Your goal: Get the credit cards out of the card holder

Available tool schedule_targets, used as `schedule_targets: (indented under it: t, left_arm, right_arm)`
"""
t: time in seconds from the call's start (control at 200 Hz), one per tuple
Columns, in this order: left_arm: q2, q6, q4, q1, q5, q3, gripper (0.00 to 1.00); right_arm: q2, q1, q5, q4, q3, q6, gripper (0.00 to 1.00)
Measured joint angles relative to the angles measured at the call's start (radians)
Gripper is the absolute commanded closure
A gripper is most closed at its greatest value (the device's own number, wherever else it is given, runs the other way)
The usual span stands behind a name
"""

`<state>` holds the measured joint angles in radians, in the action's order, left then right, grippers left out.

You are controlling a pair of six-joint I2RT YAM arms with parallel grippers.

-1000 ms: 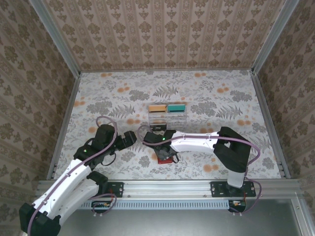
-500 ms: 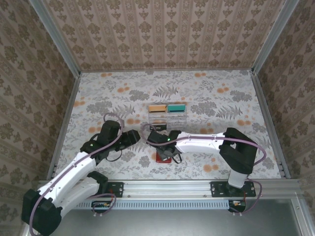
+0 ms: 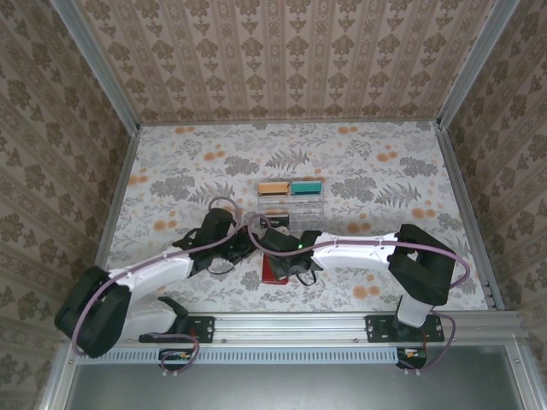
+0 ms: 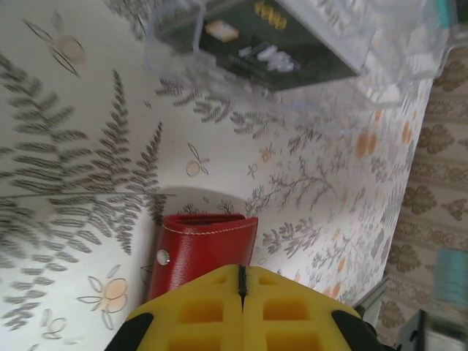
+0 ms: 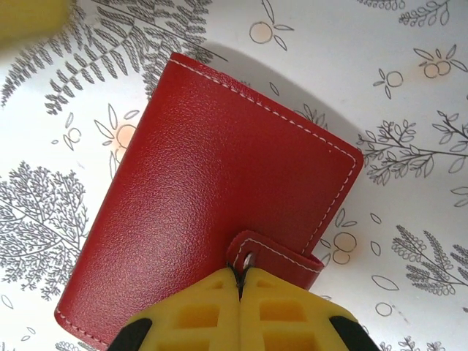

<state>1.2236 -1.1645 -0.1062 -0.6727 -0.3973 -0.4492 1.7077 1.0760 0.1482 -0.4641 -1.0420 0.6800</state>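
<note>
The red card holder (image 3: 271, 272) lies closed on the flowered table, near the front middle. My right gripper (image 3: 289, 264) is over it. In the right wrist view the yellow fingers (image 5: 205, 314) of that gripper (image 5: 240, 276) are shut on the little closing tab (image 5: 289, 257) at the edge of the card holder (image 5: 212, 183). My left gripper (image 3: 248, 250) sits just left of the holder. In the left wrist view the left gripper (image 4: 241, 272) is shut with nothing in it, a short way off the card holder (image 4: 201, 241). The credit cards are hidden.
A clear plastic compartment tray (image 3: 291, 201) with orange and teal contents stands just behind the holder, and its dark inside (image 4: 278, 51) is close ahead of the left gripper. Metal rails and patterned walls bound the table on all sides.
My left arm has swung right to the card holder and its jaws have gone from open to shut. My right gripper has closed on the tab and stayed nearly in place.
</note>
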Motion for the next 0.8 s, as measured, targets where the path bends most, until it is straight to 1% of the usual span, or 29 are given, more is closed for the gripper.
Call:
schedule_targets:
  t: [0.165, 0.28, 0.4, 0.635, 0.645, 0.695, 0.765, 0.8]
  left_arm:
    - [0.147, -0.021, -0.037, -0.047, -0.032, -0.042, 1.0]
    - [0.225, -0.031, -0.035, -0.055, -0.05, -0.048, 1.0]
    - [0.246, -0.029, 0.005, -0.053, -0.061, -0.082, 1.0]
    - [0.26, 0.005, 0.072, -0.052, -0.065, -0.124, 1.0]
    - [0.257, 0.009, 0.076, -0.052, -0.063, -0.125, 0.99]
    - [0.243, 0.025, 0.106, -0.047, -0.054, -0.131, 0.83]
    - [0.197, 0.06, 0.181, -0.033, -0.033, -0.143, 0.53]
    - [0.165, 0.08, 0.224, -0.019, -0.021, -0.151, 0.47]
  right_arm:
    - [0.0, 0.0, 0.0, 0.021, 0.003, 0.0, 1.0]
    - [-0.005, -0.002, 0.0, 0.03, 0.013, 0.0, 1.0]
    - [-0.039, -0.01, 0.0, 0.048, 0.04, 0.002, 1.0]
    - [-0.166, -0.046, -0.005, 0.065, 0.114, 0.012, 1.0]
    - [-0.17, -0.048, -0.005, 0.065, 0.116, 0.012, 1.0]
    - [-0.19, -0.055, -0.008, 0.065, 0.121, 0.013, 1.0]
    - [-0.215, -0.063, -0.018, 0.072, 0.121, 0.013, 1.0]
    - [-0.226, -0.066, -0.024, 0.074, 0.121, 0.013, 1.0]
